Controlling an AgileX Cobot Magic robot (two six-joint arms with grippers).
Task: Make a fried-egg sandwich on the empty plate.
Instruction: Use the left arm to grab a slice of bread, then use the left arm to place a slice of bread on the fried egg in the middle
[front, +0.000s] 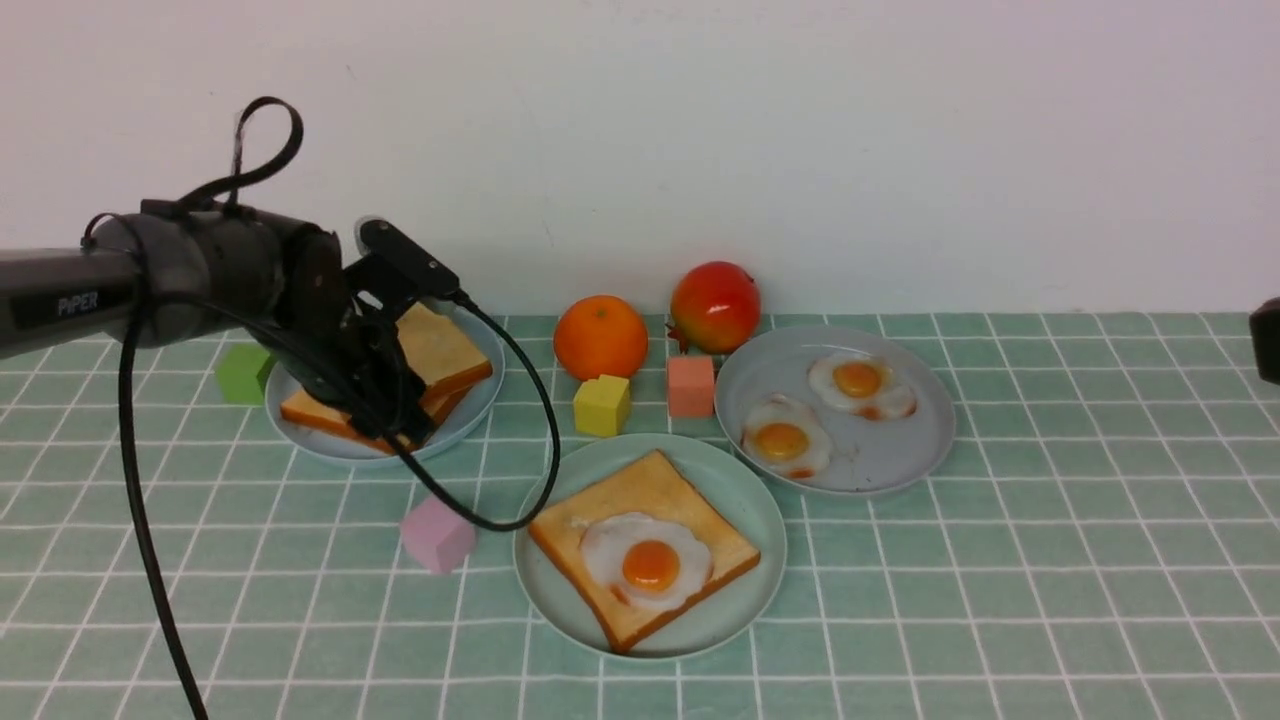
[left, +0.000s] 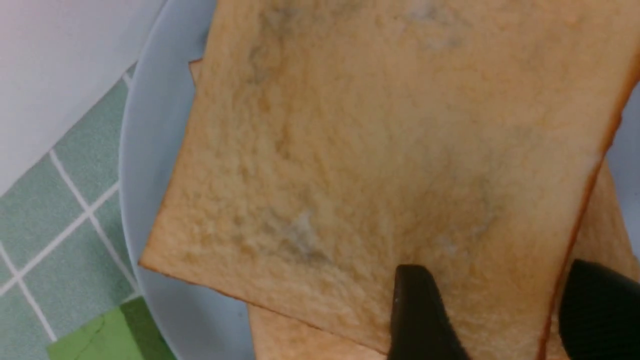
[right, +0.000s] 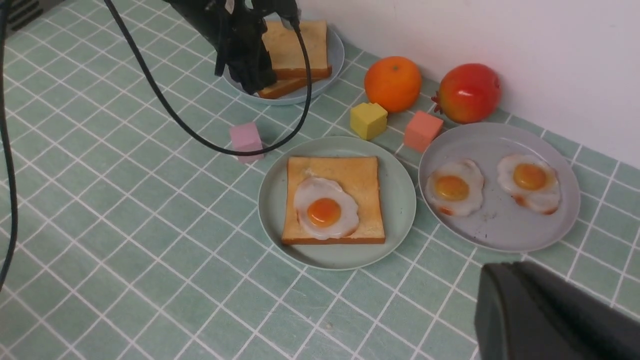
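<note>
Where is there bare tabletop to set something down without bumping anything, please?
Bare: the near strip in front of the mint-green plate, and the right side beyond the grey-lilac plate. Crowded: the back row around the orange, yellow cube and salmon cube, and the sky-blue plate under the left tool.

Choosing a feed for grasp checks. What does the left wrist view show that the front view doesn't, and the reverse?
Left wrist only: the left pincer open, its fingers astride the crust edge of the top toast slice; in the front view the arm itself blocks this.
Front only: the mint-green plate holding one toast topped by a fried egg; the grey plate with two eggs; orange, pomegranate, yellow cube, salmon cube, pink cube.
Both: sky-blue plate, lower slice, green cube, tiled table.
</note>
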